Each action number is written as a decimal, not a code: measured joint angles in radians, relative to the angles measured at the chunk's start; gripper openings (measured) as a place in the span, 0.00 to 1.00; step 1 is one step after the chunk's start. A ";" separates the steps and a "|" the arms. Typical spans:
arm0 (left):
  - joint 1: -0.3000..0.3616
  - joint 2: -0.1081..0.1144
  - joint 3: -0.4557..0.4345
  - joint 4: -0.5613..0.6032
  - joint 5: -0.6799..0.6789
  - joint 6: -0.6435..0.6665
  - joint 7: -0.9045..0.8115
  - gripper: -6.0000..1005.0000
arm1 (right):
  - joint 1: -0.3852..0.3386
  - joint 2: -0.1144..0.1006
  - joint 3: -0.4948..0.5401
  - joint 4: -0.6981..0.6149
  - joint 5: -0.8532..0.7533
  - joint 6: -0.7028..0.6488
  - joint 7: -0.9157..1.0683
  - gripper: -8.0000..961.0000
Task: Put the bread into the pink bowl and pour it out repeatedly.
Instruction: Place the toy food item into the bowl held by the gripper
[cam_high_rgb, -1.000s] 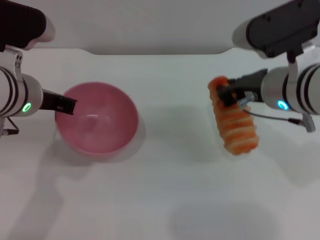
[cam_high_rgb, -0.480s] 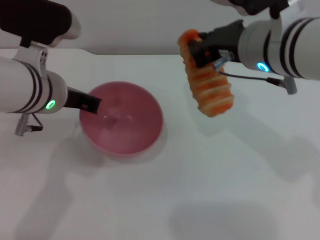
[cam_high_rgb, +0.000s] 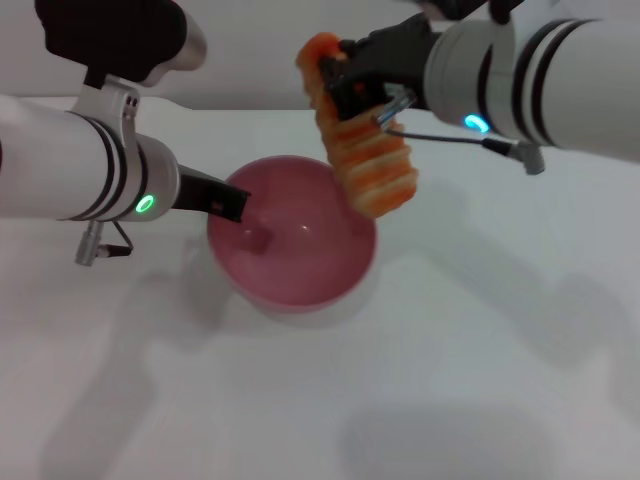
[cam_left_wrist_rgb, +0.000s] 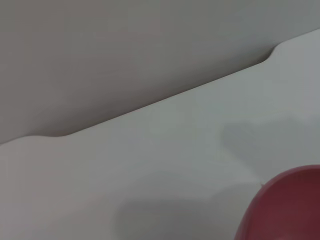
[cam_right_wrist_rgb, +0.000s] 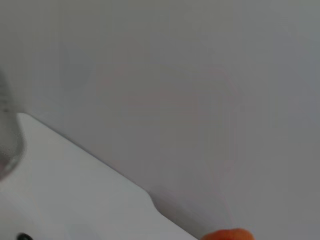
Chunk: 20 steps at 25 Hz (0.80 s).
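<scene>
While the loaf hangs in the air, nothing has gone into the pink bowl (cam_high_rgb: 295, 245) yet: its inside is bare, and the pouring part of the job cannot begin until the bread (cam_high_rgb: 360, 140) drops in. From where I stand, this looks like the end of the carry, with the release just ahead and then a tip-out to follow, and that cycle to be repeated.

The right claw (cam_high_rgb: 350, 85) is pinching the bread near its upper end, so the loaf dangles at a slant, its lower end hovering over the bowl's far rim on the right-hand side, not touching it. The left claw (cam_high_rgb: 232, 206) is at the bowl's left rim, one dark finger outside the wall and something dark just inside, so it looks pressed onto the rim, moving the bowl to the right, toward the bread.

The bowl is round, deep and smooth, plain pink plastic with a soft sheen and a rounded bottom. The bread is a long toy loaf, ridged across with orange and cream bands, looking slightly soft and bumpy; it is about as long as the bowl is wide, so I judge it will lie across the hollow rather than sink flat. The table is plain white and matte.
</scene>
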 joint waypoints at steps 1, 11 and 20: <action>-0.001 0.000 0.003 -0.002 -0.004 0.004 0.000 0.05 | 0.001 0.000 -0.007 0.005 0.001 -0.007 0.002 0.18; -0.006 0.000 0.019 -0.008 -0.022 0.017 0.000 0.05 | 0.005 0.002 -0.055 0.095 0.079 -0.126 0.001 0.17; -0.006 0.002 0.020 -0.007 -0.023 0.018 0.002 0.05 | -0.020 0.000 -0.066 0.066 0.112 -0.132 -0.008 0.28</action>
